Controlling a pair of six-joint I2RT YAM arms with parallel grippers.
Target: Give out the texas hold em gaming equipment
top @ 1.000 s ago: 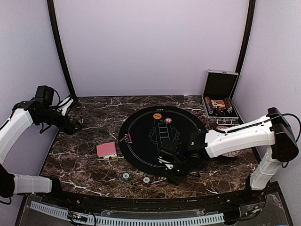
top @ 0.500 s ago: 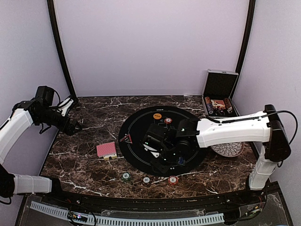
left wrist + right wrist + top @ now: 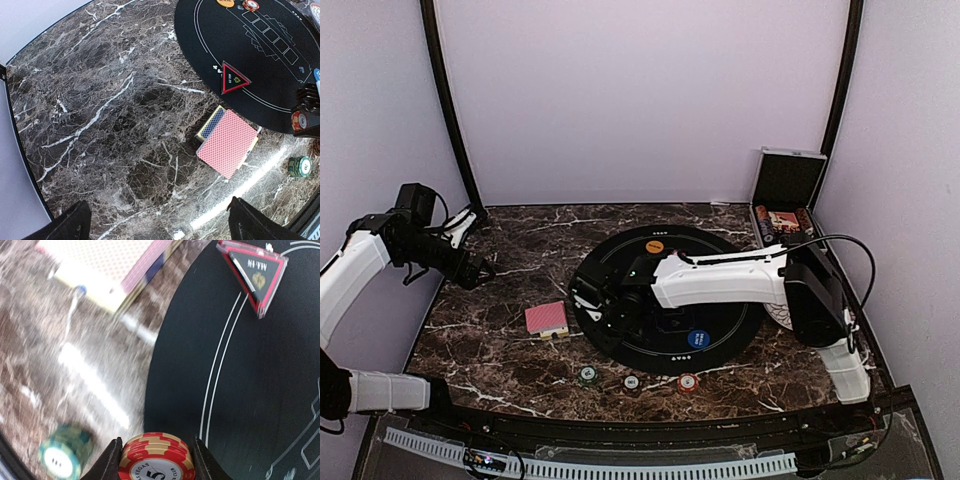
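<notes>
- Top external view: within the last second the right pincer [image 3: 610, 312] has swept along the mat's near side, from about 6 o'clock to about 8 o'clock.
- Right pincer: clenched on a red stack [image 3: 156, 462] of chips, one finger at each side. The stack hangs over the mat's rim, near the triangle marker [image 3: 254, 270].
- Uncovered by the sweep: a blue disc [image 3: 697, 339] at 5 o'clock on the mat, and a red chip [image 3: 687, 382] on the desk [image 3: 520, 370] just off 6 o'clock. It lies in a row with a black chip [image 3: 631, 382] and a green chip [image 3: 587, 375].
- Left pincer [image 3: 472, 265]: released, jaws wide, unmoved at the desk's 9 o'clock side. The deck [image 3: 546, 318] lies between it and the mat.
- Meaning: the near position looks supplied. The stack is probably bound for the 9 o'clock position, beside the deck.
</notes>
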